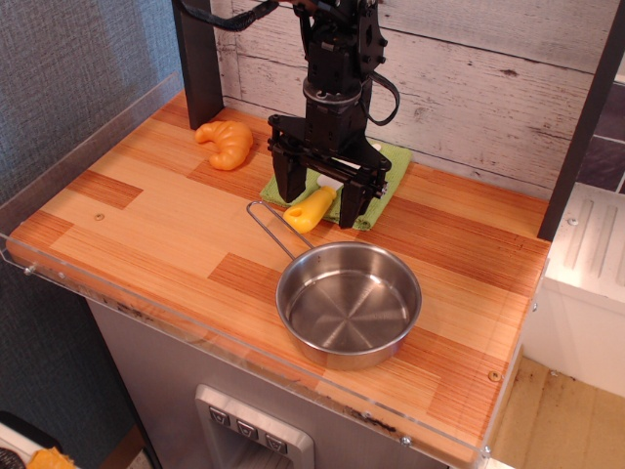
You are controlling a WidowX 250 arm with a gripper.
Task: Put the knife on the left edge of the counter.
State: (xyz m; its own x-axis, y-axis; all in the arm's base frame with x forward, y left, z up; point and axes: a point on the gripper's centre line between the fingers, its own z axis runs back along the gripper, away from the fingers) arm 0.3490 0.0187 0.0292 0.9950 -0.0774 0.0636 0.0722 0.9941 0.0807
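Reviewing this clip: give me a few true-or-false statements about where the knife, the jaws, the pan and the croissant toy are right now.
1. The knife lies partly on the green cloth. True.
2. The gripper has its jaws shut on the pan handle. False: the jaws are open, straddling the knife.
3. The steel pan is empty. True.
4. The croissant toy sits inside the pan. False: it lies on the counter, near the back left.
5. The knife is already at the counter's left edge. False: it is near the middle back.

Yellow-handled knife [310, 208] lying flat near the back, striped wooden counter [146, 225] with clear rim
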